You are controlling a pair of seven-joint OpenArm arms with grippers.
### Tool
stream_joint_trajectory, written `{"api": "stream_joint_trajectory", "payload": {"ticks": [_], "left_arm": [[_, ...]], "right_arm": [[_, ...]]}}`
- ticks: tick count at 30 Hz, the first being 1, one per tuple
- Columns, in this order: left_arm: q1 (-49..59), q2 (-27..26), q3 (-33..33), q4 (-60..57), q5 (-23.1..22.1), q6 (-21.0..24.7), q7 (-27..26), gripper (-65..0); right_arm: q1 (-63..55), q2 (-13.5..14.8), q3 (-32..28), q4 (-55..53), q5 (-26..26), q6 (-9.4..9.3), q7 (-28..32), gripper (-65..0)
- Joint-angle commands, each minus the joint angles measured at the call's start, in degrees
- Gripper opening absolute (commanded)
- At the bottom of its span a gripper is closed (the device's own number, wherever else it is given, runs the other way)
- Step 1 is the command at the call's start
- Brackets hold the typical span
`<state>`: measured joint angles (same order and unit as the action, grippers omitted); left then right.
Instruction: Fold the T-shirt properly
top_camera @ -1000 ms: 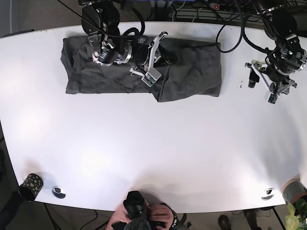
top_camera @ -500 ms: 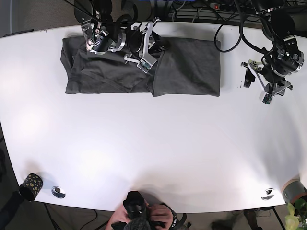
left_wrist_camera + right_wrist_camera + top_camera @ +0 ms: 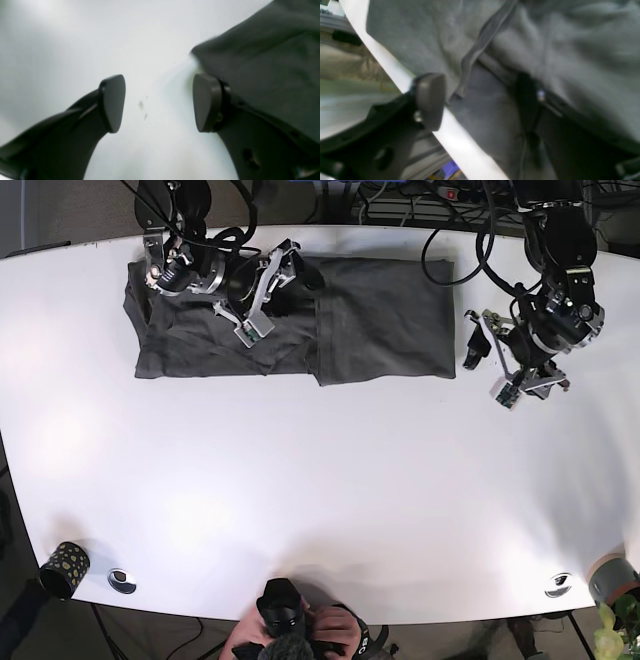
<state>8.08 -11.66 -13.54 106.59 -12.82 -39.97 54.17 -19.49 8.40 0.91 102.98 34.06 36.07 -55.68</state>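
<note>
Left wrist view: left gripper [image 3: 157,102] with its jaws spread wide, nothing between them but bare white table [image 3: 75,37]; a corner of the dark grey T-shirt [image 3: 262,57] lies just beside the right-hand pad, seemingly apart from it; picture soft, contact not certain.

Right wrist view: right gripper [image 3: 480,100] splayed over the T-shirt [image 3: 545,50]; one pad sits at the table's edge [image 3: 460,147], the other is dark against cloth; a hem or seam strip runs between them; no cloth visibly pinched, so released, I judge.

Base view: T-shirt [image 3: 380,310] lies along the far edge of the table [image 3: 320,500], left of centre, a long band with a lapped fold near its middle; right gripper [image 3: 262,298] above its left half; left gripper [image 3: 490,365] above bare table just right of the shirt's right end.

Handling, judged: light, limp, wrinkles readily, drags rather than slides; take it at corners or hem, pinching all layers.
</note>
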Motion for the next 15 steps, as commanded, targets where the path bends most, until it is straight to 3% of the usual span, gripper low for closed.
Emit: {"api": "stream_joint_trajectory", "payload": {"ticks": [1,10,15], "left_arm": [[-0.6,-0.2,1.9,2.5,-0.7,0.0,-0.9,-26.5],[-1.2,4.8,9.9,3.2,-0.3,0.0,-0.9,-26.5],[-0.8,4.8,13.3,3.1,-0.4,0.0,-0.9,-26.5]], "right_arm": [[-1.1,0.2,1.4,5.2,1.2,0.8,0.9,-18.2],[-1.2,0.1,2.8,8.4,1.2,0.89,1.0,-18.4],[-1.2,-0.2,9.5,8.9,2.1,0.89,1.0,-18.4]]}}
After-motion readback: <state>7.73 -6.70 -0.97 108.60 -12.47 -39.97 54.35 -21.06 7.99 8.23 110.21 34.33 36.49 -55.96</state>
